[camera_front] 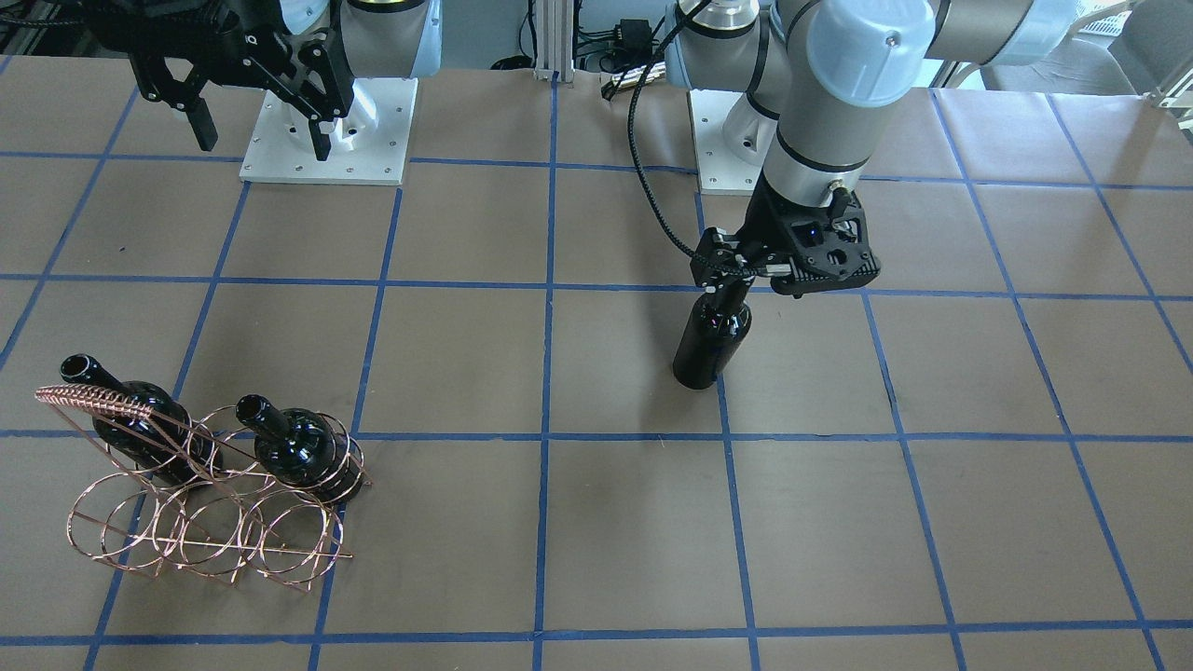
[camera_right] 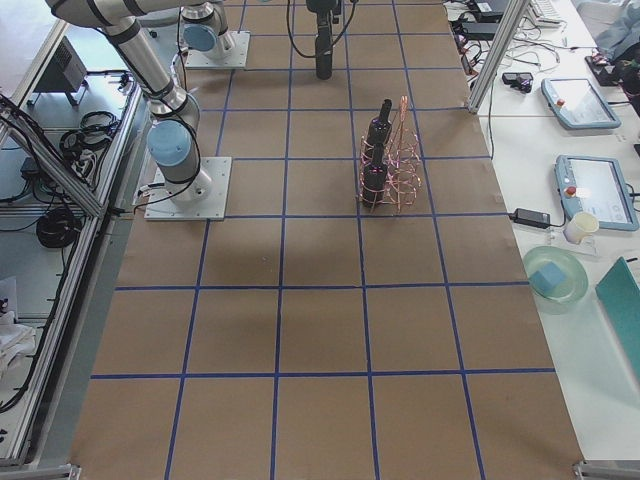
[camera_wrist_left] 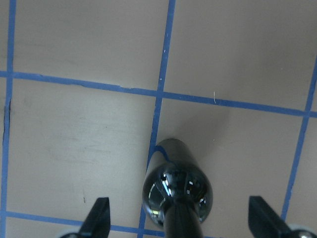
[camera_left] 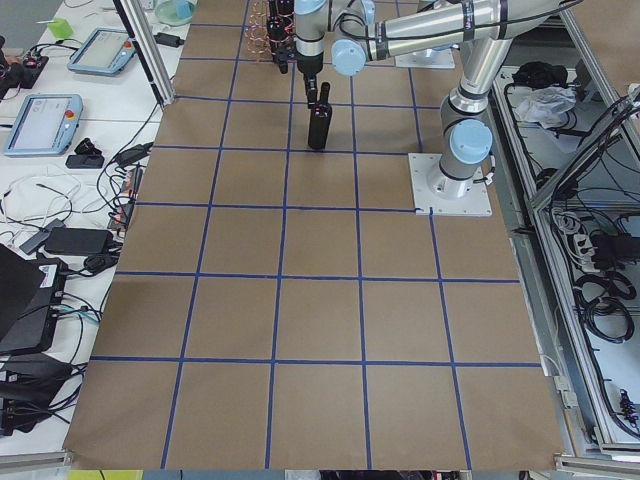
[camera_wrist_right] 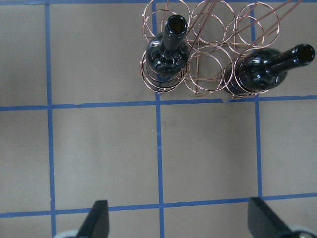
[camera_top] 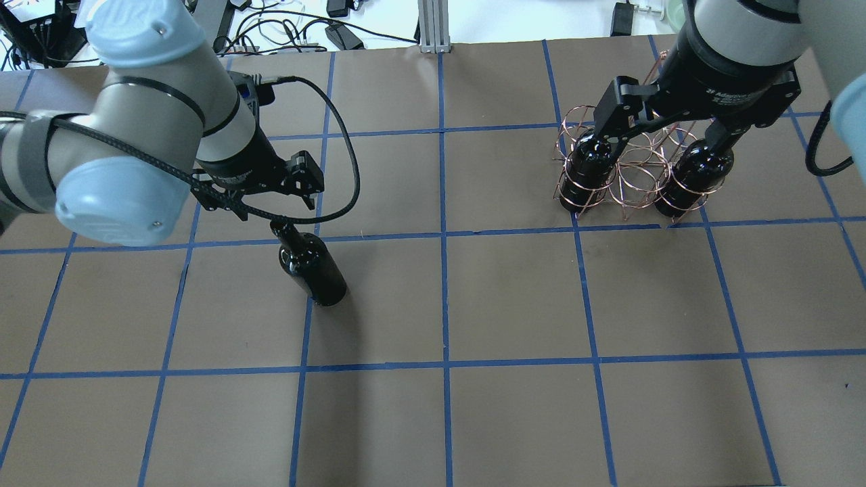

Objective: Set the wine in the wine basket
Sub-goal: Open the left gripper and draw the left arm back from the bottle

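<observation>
A glossy black wine bottle (camera_front: 711,340) stands upright on the brown table, apart from the basket; it also shows in the overhead view (camera_top: 314,270). My left gripper (camera_front: 732,284) is open, its fingers (camera_wrist_left: 99,220) wide on both sides of the bottle's neck without touching it. The copper wire wine basket (camera_front: 98,401) stands on the table's other side and holds two alike bottles (camera_wrist_right: 166,54) (camera_wrist_right: 257,74) in its outer loops; the middle loops are empty. My right gripper (camera_top: 663,135) is open and empty, high above the basket (camera_top: 632,179).
The table is brown paper with a blue tape grid (camera_top: 443,237). The arm bases (camera_front: 326,140) stand at the robot's edge. Benches with tablets and cables (camera_left: 60,110) line the far side, off the table.
</observation>
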